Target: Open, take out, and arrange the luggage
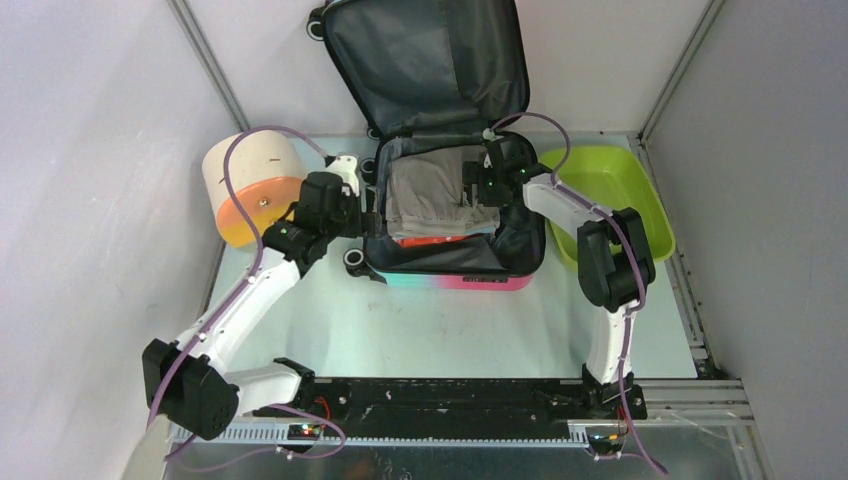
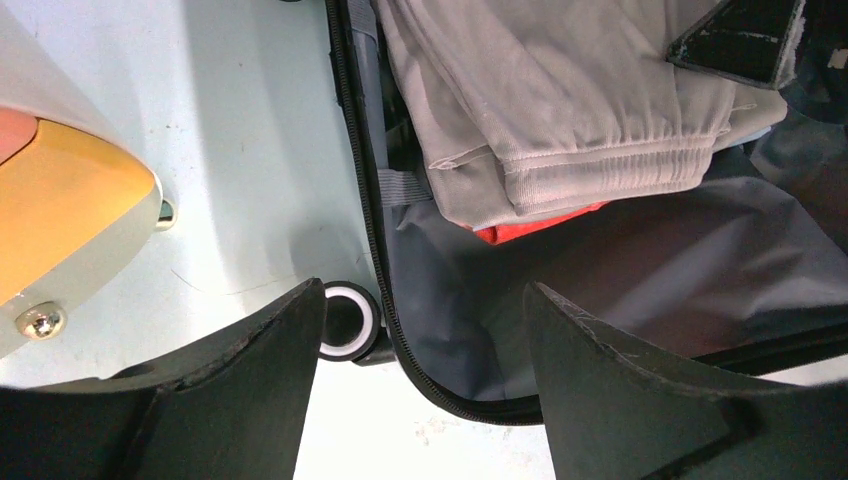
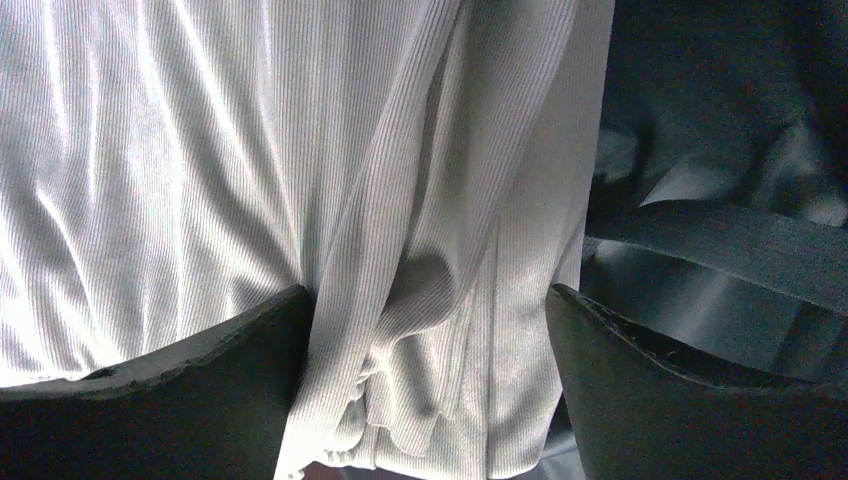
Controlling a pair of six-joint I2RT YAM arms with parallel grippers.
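The luggage [image 1: 455,280] lies open at the back middle of the table, its lid [image 1: 425,60] leaning up against the rear wall. Folded grey clothes [image 1: 430,190] lie in the lower half over an orange piece [image 1: 430,240]. My left gripper [image 1: 362,200] hangs open at the case's left edge. In the left wrist view this left gripper [image 2: 425,290] straddles the zipper rim [image 2: 375,250], with a black wheel [image 2: 345,320] beside its left finger. My right gripper [image 1: 478,188] is open over the clothes' right side. In its wrist view the right gripper [image 3: 425,291] has folds of the ribbed grey garment [image 3: 200,150] between its fingers, unclamped.
A cream-and-orange cylinder [image 1: 255,185] lies on its side just left of my left gripper. A lime-green tub [image 1: 610,200] sits right of the case, under my right arm. A grey strap [image 3: 720,245] crosses the lining. Walls close in on both sides.
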